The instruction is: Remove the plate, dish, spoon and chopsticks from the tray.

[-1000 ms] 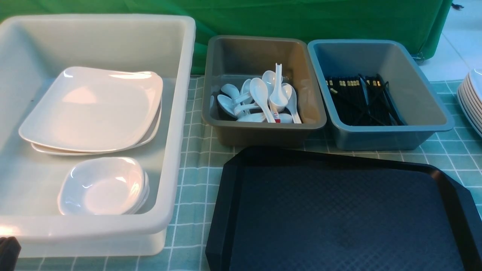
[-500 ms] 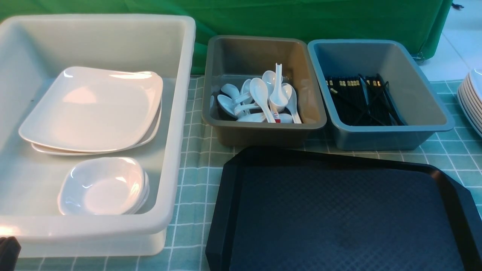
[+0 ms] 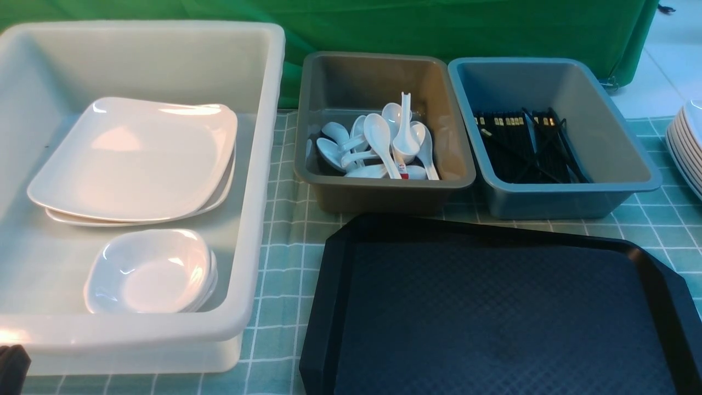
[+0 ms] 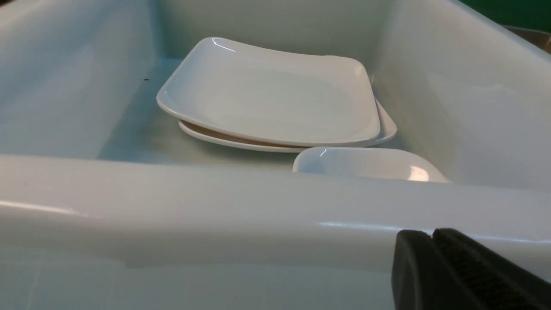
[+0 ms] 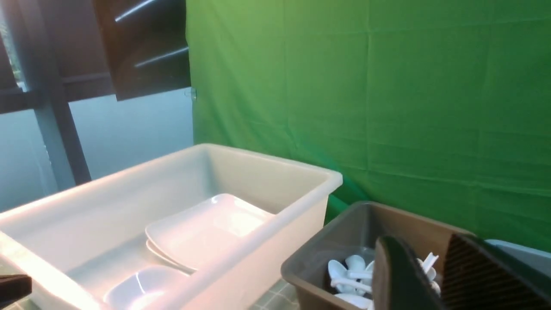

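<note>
The black tray (image 3: 493,318) lies bare at the front right. A white square plate (image 3: 137,159) tops a stack of two in the white tub (image 3: 263,164), with small stacked dishes (image 3: 148,271) in front of it. White spoons (image 3: 378,142) fill the grey tub (image 3: 384,197), and black chopsticks (image 3: 521,148) lie in the blue tub (image 3: 548,203). My left gripper (image 4: 431,234) is shut and empty, just outside the white tub's near wall. My right gripper (image 5: 430,254) hangs open and empty, facing the grey tub.
A stack of white plates (image 3: 685,148) sits at the table's right edge. A green curtain (image 3: 439,27) closes off the back. The three tubs stand in a row behind and left of the tray, on a checked cloth (image 3: 285,247).
</note>
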You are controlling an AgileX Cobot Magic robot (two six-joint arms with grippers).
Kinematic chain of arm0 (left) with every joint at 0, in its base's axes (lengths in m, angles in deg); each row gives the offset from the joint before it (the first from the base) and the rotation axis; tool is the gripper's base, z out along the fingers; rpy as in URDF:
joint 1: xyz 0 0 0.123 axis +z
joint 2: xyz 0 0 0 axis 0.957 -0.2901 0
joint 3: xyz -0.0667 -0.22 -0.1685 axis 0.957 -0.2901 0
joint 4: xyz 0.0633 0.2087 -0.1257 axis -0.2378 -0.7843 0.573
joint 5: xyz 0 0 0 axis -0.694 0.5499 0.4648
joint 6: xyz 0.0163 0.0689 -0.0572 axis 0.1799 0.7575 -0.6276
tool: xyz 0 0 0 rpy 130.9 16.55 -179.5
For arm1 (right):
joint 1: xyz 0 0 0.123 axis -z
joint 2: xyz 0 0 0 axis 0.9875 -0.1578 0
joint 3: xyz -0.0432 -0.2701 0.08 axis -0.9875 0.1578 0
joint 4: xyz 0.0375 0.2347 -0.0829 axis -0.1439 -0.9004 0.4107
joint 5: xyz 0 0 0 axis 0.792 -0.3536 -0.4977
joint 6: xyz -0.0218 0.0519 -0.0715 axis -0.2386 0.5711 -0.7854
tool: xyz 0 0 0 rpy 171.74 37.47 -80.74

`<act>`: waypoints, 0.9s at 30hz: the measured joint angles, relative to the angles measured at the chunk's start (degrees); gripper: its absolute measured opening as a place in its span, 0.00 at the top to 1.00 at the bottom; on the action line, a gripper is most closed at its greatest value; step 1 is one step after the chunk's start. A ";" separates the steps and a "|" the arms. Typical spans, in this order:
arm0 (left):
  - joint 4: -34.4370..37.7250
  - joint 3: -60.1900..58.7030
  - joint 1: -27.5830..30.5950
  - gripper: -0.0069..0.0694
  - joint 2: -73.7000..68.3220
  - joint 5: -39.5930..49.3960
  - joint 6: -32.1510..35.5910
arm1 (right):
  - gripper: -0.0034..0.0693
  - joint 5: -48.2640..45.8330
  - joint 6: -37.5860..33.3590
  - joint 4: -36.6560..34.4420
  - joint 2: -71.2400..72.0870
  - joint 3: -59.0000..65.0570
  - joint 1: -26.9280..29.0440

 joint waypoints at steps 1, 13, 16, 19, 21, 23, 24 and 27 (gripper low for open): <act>0.00 0.00 0.00 0.89 0.00 0.00 0.00 | 0.66 -0.05 -0.15 -0.06 0.21 0.15 0.36; 0.00 0.00 0.00 0.89 0.00 0.00 0.00 | 0.64 -3.88 -2.03 -0.12 8.97 22.60 28.10; 0.00 0.00 0.00 0.89 0.00 0.00 0.00 | 0.63 -3.88 -2.03 -0.12 13.44 32.12 34.46; 0.00 0.00 0.00 0.89 0.00 -0.05 0.08 | 0.63 -7.86 -1.54 -0.12 19.30 36.98 37.99; 0.00 0.00 0.00 0.89 0.00 0.02 0.08 | 0.63 -8.78 -1.60 -0.12 21.92 37.20 38.57; 0.00 0.00 0.00 0.89 0.00 -0.05 0.08 | 0.62 -8.87 -1.60 -0.12 22.71 37.20 38.74; 0.00 0.00 0.00 0.89 0.00 0.01 0.08 | 0.62 -9.10 -1.68 -0.12 22.78 37.20 38.74; 0.00 0.00 0.00 0.89 0.00 -0.05 0.08 | 0.62 -9.04 -2.66 -0.12 22.83 37.20 38.79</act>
